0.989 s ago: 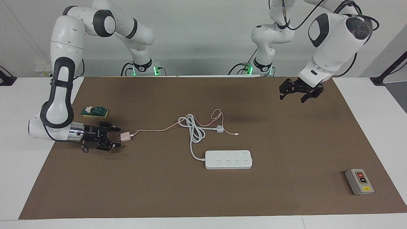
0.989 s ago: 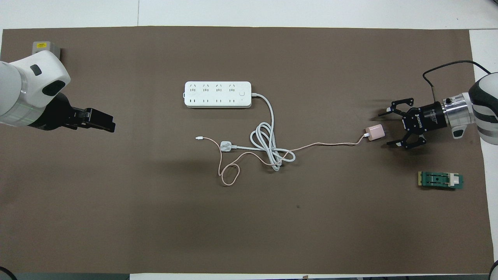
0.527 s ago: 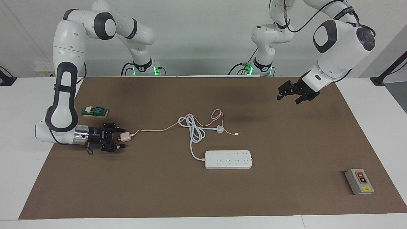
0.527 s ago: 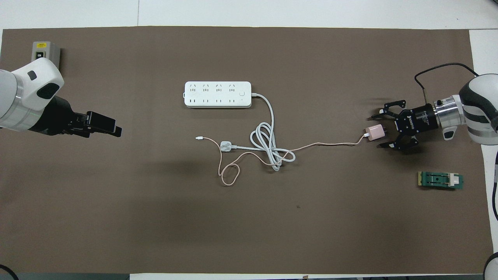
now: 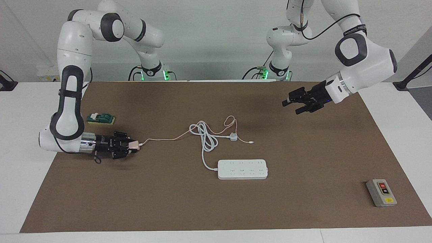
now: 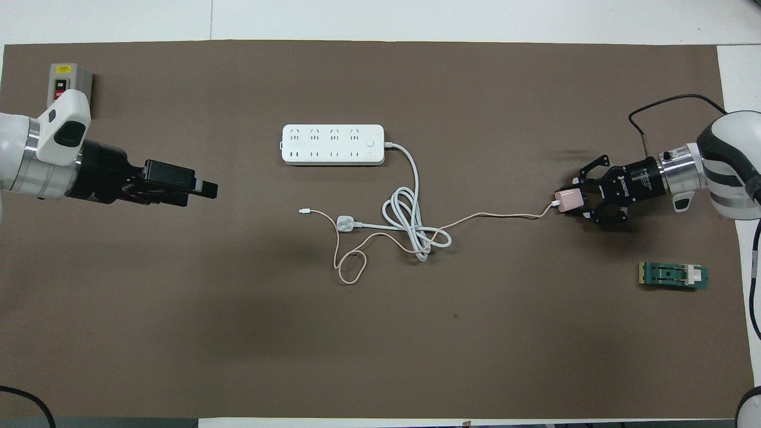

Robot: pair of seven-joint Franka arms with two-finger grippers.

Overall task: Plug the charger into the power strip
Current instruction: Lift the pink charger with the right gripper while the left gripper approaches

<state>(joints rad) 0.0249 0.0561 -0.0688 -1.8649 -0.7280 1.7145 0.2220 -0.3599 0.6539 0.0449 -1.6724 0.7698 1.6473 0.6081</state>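
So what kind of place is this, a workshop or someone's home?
Most likely a robotics lab, not a home: two white arms are mounted at a table covered by a brown mat, against bare white walls. Test props lie spread out on it: a power strip, a pink charger and a grey switch box.

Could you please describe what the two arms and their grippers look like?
Both arms have glossy white shells with black joint bands and green-lit bases. The right gripper is black, on a silver wrist ring, with a thin black cable. The left gripper is black and blockier; black cables run along its arm.
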